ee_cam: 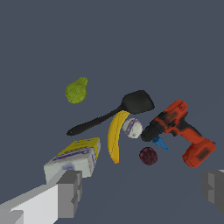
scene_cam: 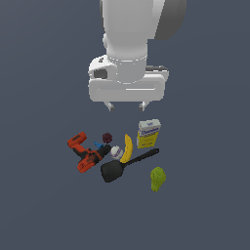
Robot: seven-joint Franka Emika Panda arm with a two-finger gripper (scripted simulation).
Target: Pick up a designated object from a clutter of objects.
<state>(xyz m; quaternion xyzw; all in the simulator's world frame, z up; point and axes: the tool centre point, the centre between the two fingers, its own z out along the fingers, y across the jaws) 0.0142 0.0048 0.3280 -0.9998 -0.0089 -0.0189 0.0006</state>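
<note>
Task barely begun. End effector (scene_cam: 126, 106) hangs high over pile, fingers wide apart, holding nothing. Plum (scene_cam: 107, 137) sits on counter (scene_cam: 44, 205), untouched, just beside blue piece (scene_cam: 97, 145) and drill (scene_cam: 86, 152), near baseball (scene_cam: 116, 153) and banana (scene_cam: 127, 148). Left to do, as I judge: line up over plum, descend, close, lift w/o snagging drill.
</note>
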